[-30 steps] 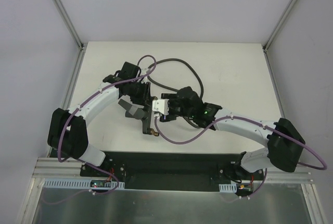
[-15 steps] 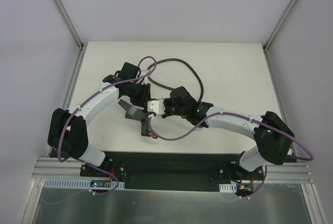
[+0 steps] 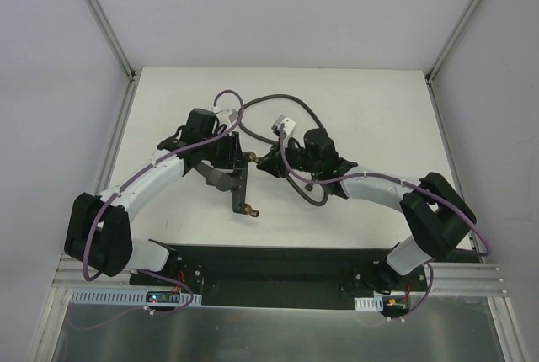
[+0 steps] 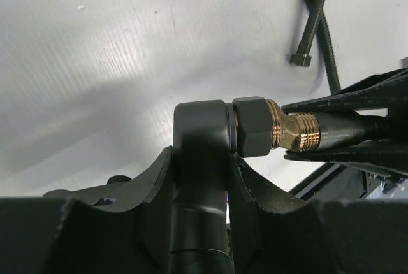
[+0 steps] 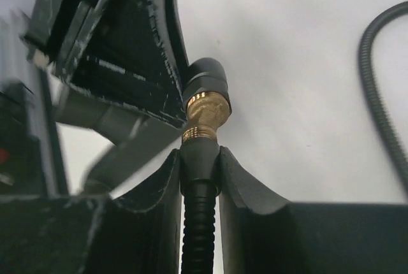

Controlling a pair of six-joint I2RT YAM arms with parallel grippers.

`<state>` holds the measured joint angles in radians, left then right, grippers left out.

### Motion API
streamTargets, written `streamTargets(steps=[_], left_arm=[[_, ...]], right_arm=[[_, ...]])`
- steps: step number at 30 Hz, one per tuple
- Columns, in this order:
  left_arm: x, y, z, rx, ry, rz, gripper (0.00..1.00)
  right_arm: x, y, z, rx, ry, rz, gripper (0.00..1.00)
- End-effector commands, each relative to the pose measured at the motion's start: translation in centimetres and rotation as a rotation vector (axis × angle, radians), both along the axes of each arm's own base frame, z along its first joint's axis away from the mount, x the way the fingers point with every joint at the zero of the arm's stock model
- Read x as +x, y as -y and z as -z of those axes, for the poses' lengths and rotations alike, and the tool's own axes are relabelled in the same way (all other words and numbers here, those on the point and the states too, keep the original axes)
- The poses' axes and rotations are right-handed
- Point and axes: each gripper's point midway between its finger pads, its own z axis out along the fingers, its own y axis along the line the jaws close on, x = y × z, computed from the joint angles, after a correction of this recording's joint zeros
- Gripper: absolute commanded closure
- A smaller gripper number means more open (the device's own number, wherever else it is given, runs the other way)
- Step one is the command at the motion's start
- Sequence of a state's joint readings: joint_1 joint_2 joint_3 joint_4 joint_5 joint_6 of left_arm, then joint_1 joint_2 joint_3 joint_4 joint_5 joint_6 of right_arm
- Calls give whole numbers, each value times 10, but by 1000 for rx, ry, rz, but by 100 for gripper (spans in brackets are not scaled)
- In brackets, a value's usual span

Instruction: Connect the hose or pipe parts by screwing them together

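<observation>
Left gripper (image 4: 201,162) clamps the fitting (image 4: 252,135); right gripper (image 5: 199,165) pinches the hose (image 5: 197,248) end. Only the wrist views show the brass threads meeting.

Fitting (image 4: 199,178) stem is being cropped by left wrist view's bottom edge. Hose (image 5: 197,242) is being cropped likewise in right wrist view; left arm (image 5: 83,89) is showing blurred there. Thread engagement is reading too small from above.
</observation>
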<state>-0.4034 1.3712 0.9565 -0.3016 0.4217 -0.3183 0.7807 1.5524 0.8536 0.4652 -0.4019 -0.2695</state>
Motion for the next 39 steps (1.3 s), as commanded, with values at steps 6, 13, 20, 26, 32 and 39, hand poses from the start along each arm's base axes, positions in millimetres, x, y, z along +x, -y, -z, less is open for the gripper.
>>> streamTargets(steps=[6,13,20,26,32,39], left_arm=[[18,27,-96,-318,368,-26,100],[21,22,-94,-286,371,-54,100],[17,15,-78,-190,276,-35,100],[7,13,-58,-105,111,11,100],[-2,14,-47,-61,-13,66,100],[-10,16,-42,-41,-112,100,100]], right_arm=[[21,-10,-78,756,-589,221,99],[39,17,-86,1032,-791,272,71],[33,41,-81,816,-566,306,33],[24,71,-89,387,33,292,23],[-25,56,-103,18,750,-81,22],[-41,36,-77,-310,945,-303,21]])
